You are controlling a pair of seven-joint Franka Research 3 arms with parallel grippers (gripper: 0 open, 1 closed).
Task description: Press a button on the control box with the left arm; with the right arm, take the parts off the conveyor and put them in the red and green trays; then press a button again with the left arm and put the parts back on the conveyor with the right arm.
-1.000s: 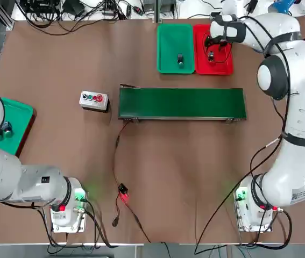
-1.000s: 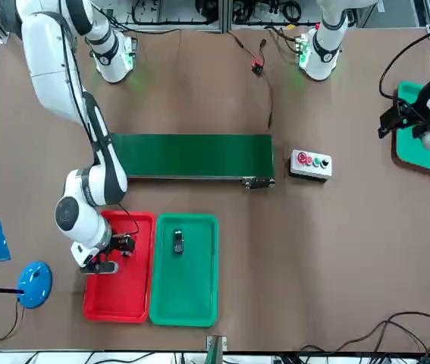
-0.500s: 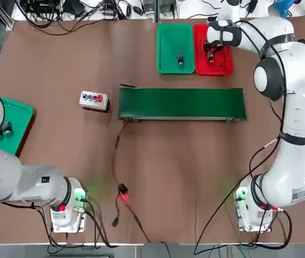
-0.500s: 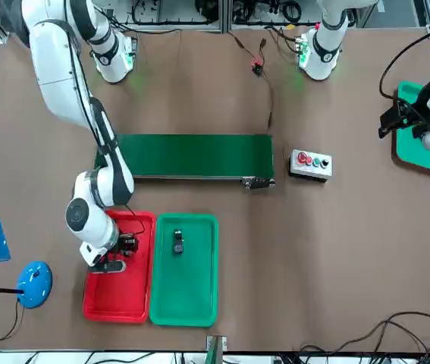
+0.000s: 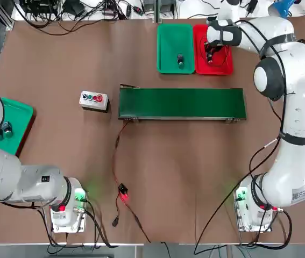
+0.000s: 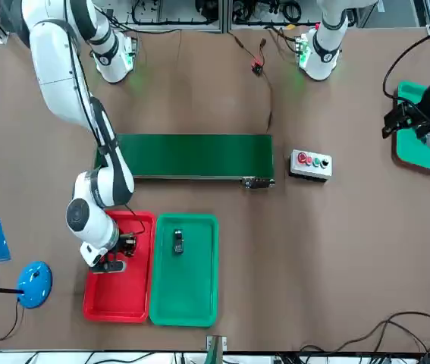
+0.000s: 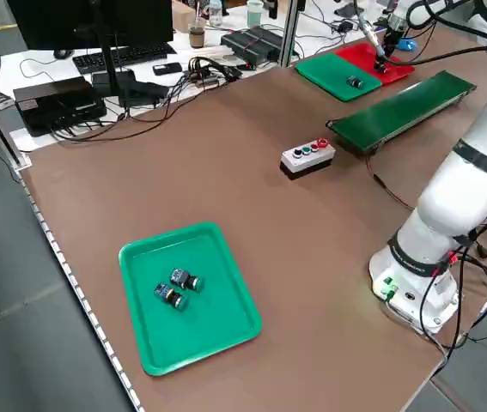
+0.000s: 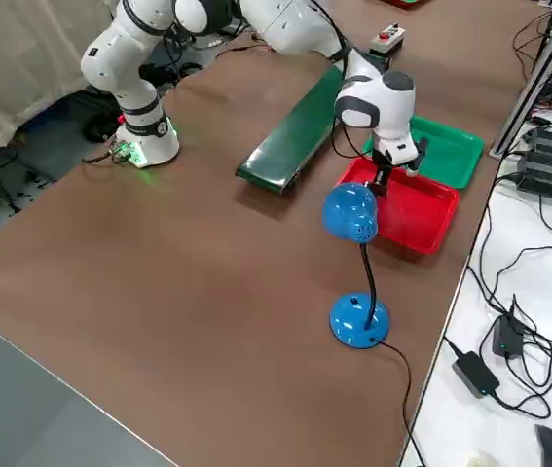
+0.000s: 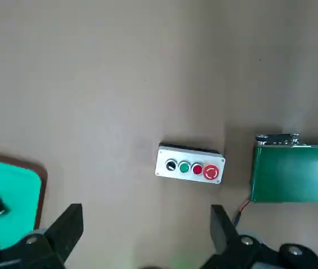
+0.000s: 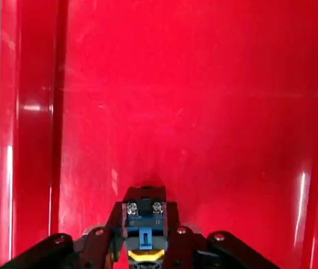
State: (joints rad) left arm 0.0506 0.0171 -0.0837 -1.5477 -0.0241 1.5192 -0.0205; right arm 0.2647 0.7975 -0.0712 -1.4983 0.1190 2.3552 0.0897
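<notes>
In the right wrist view my right gripper [image 10: 143, 242] is shut on a small black and blue part [image 10: 142, 223] with a yellow end, low over the floor of the red tray [image 10: 203, 112]. From above, the right gripper [image 5: 211, 52] is at the red tray [image 5: 223, 65], beside the green tray [image 5: 168, 37], which holds one dark part [image 5: 180, 59]. The green conveyor [image 5: 182, 103] carries nothing. The control box [image 5: 93, 100] with its coloured buttons lies left of the belt. My left gripper [image 9: 144, 235] hangs open, high above the table's left side, away from the control box [image 9: 190, 167].
Another green tray [image 5: 15, 126] with two small parts [image 7: 174, 286] lies at the table's left edge, under the left arm. A blue desk lamp [image 8: 353, 219] stands close by the red tray. Loose cables [image 5: 121, 188] run from the belt toward the robot's side.
The right gripper has shifted slightly inside the red tray and closed on the part there. The left arm has stayed put, still open.
</notes>
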